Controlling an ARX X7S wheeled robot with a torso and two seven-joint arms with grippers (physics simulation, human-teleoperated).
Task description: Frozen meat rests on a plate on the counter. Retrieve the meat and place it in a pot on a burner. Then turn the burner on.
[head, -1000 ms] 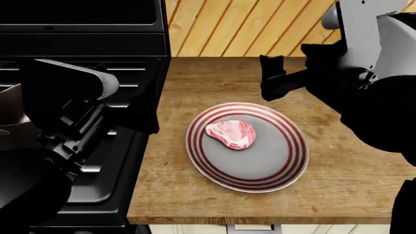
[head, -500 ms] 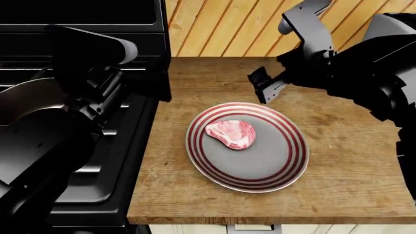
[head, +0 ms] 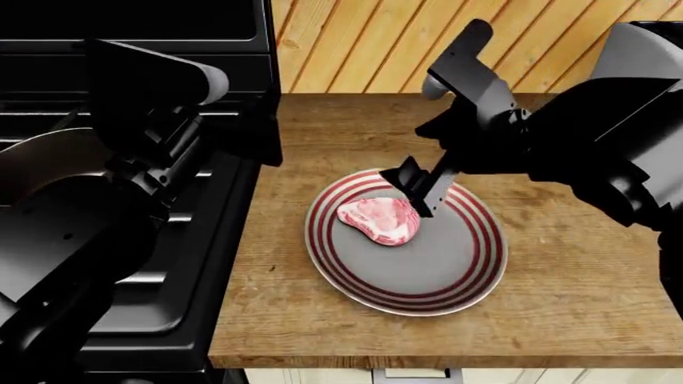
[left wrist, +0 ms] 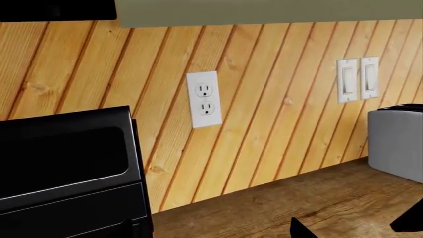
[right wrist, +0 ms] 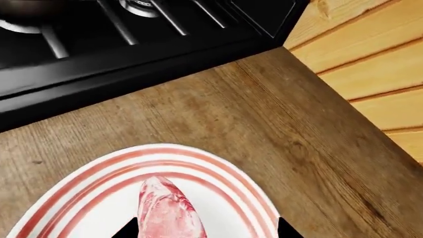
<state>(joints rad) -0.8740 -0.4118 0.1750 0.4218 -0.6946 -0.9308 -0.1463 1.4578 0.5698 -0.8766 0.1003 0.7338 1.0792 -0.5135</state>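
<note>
The meat (head: 379,220), a pink marbled steak, lies on the left part of the striped plate (head: 459,272) on the wooden counter (head: 565,312). My right gripper (head: 417,190) is open and hangs just above the meat's far right edge. In the right wrist view the meat (right wrist: 165,208) lies between the two wide-apart fingertips (right wrist: 129,230), over the plate (right wrist: 225,168). My left gripper (head: 256,132) is open and empty, held high at the stove's right edge. A brown-grey curve behind my left arm (head: 43,164) seems to be the pot, mostly hidden.
The black stove (head: 181,288) with grate bars fills the left. Burner rings (right wrist: 142,6) show in the right wrist view. The left wrist view shows a wood-panelled wall with an outlet (left wrist: 203,99), switches (left wrist: 357,79) and a grey appliance (left wrist: 396,144).
My right gripper has swung down and left from the back of the counter to just above the meat. My left arm rose a second ago and has held still since.
</note>
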